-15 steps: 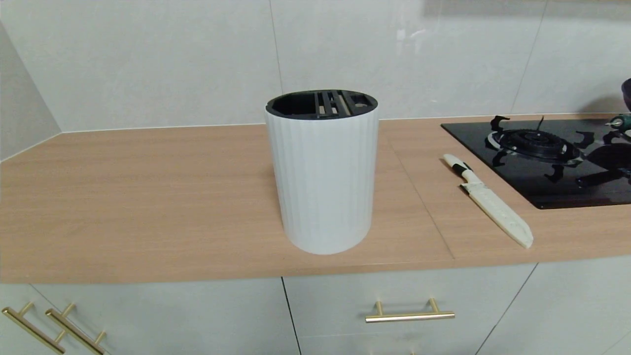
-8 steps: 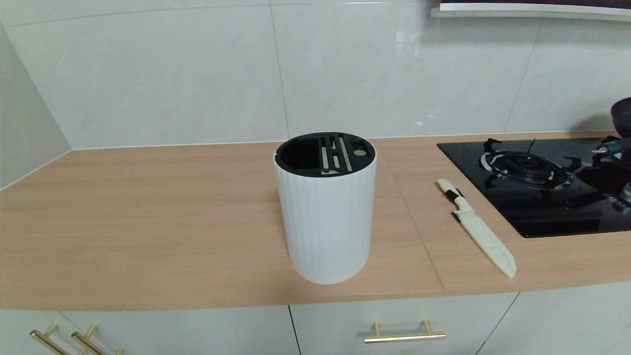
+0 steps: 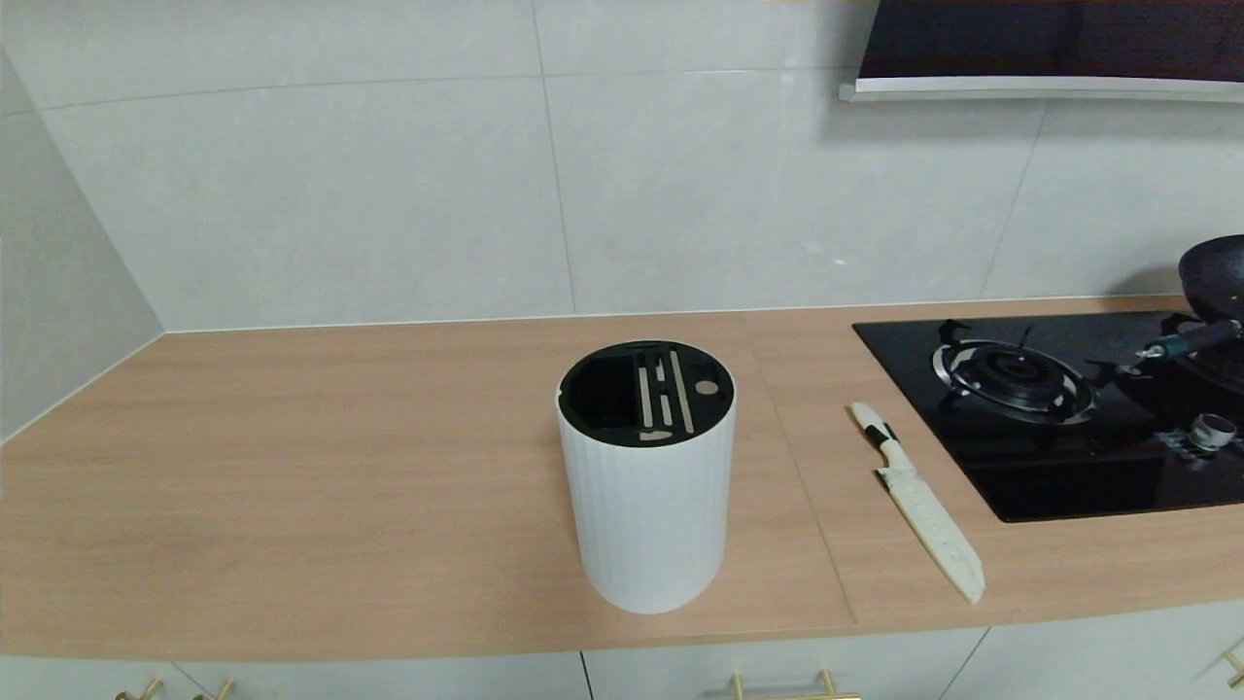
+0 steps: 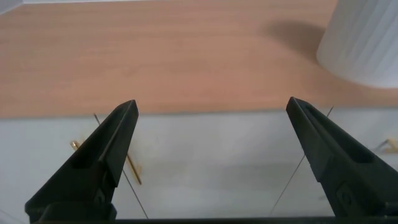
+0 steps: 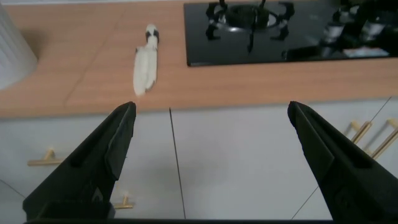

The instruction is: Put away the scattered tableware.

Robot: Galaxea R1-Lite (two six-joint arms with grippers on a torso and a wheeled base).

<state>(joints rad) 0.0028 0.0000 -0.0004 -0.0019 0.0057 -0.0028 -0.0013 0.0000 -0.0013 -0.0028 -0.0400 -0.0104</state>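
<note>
You have one knife (image 3: 914,510), one white holder (image 3: 646,496), one hob (image 3: 1050,437) and one dark pan (image 3: 1215,267) on the desk (image 3: 292,467).

The holder is a ribbed cylinder standing upright near the desk's front edge. Its black top has one wide opening, several narrow slots and a small round hole. The pan sits on the hob's far right burner, with its handle pointing toward the middle of the hob.

The knife lies flat on the desk between the holder and the hob, apart from both. Its blade is pale cream and speckled. The handle is cream with a black band, and it points toward the wall while the tip points at the front edge.

Your left fingers (image 4: 106,155) are spread wide apart and hold nothing. They hang in front of the desk edge, over the cabinet fronts, with the holder's base beyond them. Your right fingers (image 5: 102,155) are also wide apart and hold nothing. They sit before the desk edge with the knife beyond them.
</note>
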